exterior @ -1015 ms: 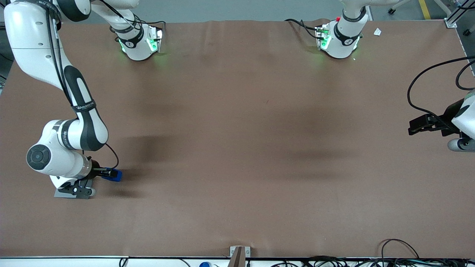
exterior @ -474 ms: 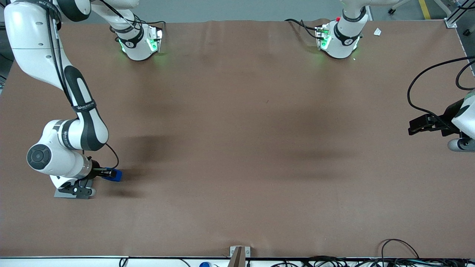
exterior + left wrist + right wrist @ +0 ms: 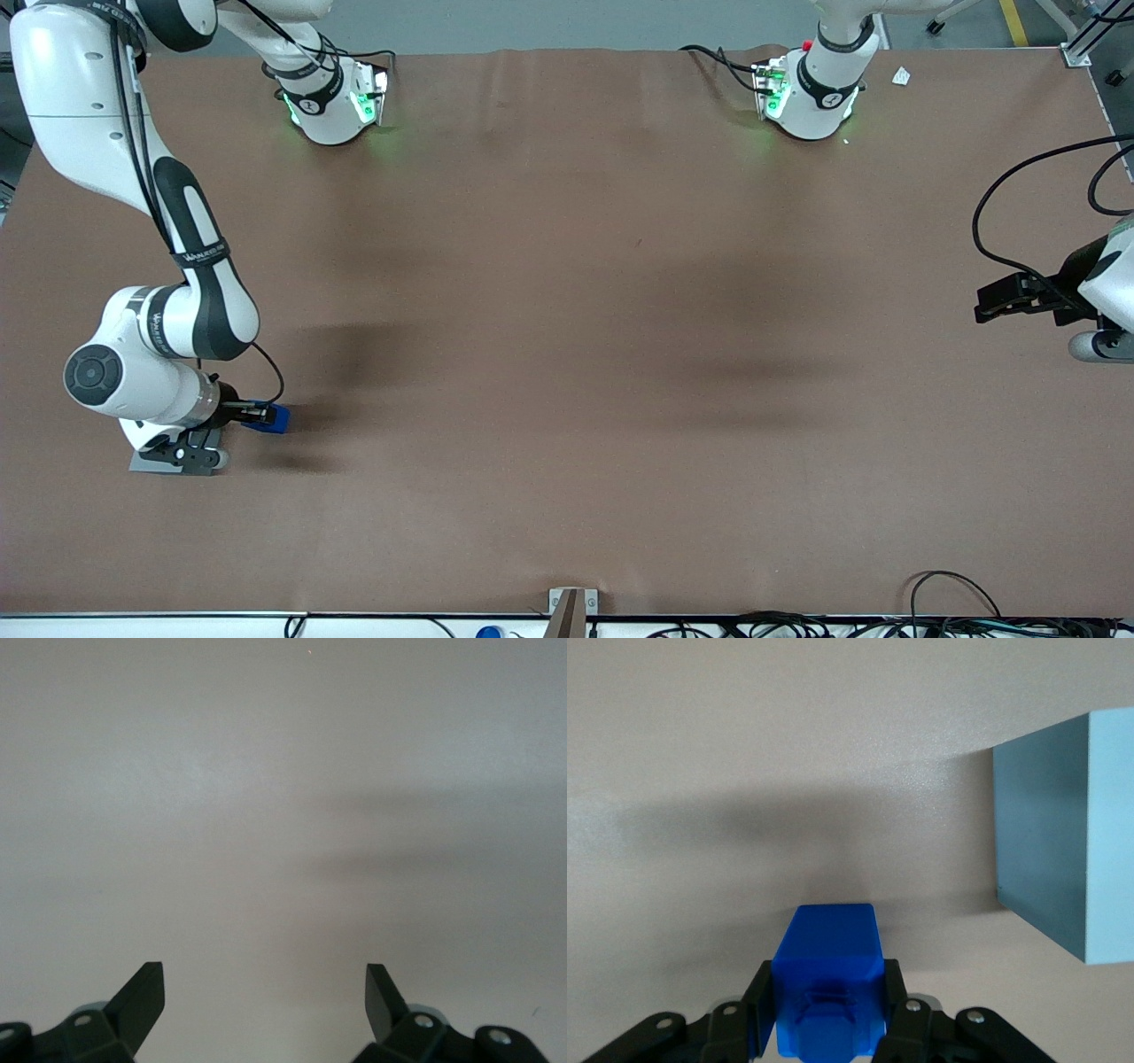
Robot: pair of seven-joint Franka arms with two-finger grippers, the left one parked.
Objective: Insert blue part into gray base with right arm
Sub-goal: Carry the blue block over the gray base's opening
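1. Evidently the pincer [image 3: 829,1028] is clamped on the blue part [image 3: 828,979], held above the tabletop [image 3: 567,354] beside the gray base [image 3: 1067,842].
2. Rigid, light, probably slick plastic; flat opposite sides suit gripping.

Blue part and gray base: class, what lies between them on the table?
Nothing: in the right wrist view, only bare table separates the blue part, held in the gripper, from the gray base.

No text can be read on anything in view.
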